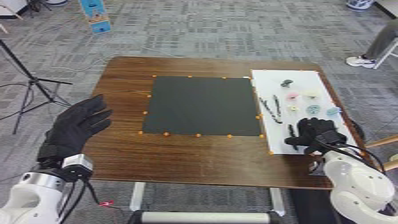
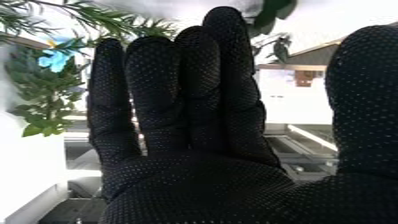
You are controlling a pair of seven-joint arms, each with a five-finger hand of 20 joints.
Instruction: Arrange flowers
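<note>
Flowers [image 1: 313, 109], small heads in pink, pale yellow and blue, lie on a white sheet [image 1: 266, 80] at the right of the frame, on the brown table [image 1: 178, 160]. Just left of them lie dark, thin sprigs [image 1: 276, 107], and a dark green piece [image 1: 286, 82] sits toward the upper right. The right hand [image 1: 317, 134] is in the way over the sheet's lower part, right beside another dark sprig [image 1: 291, 131]. Its fingers are straight and held narrow, the thumb well apart, with nothing in them; leafy greenery [image 2: 40, 92] and a blue bloom [image 2: 55, 61] are near them in the wrist view. Between the flowers and the left hand [image 1: 73, 127] spreads a black mat [image 1: 202, 106] (ringed with orange markers [image 1: 166, 134], rather neatly). The left hand, at the left of the frame, has straight fingers, empty too. A black tripod [image 1: 34, 80] stands at the far left.
</note>
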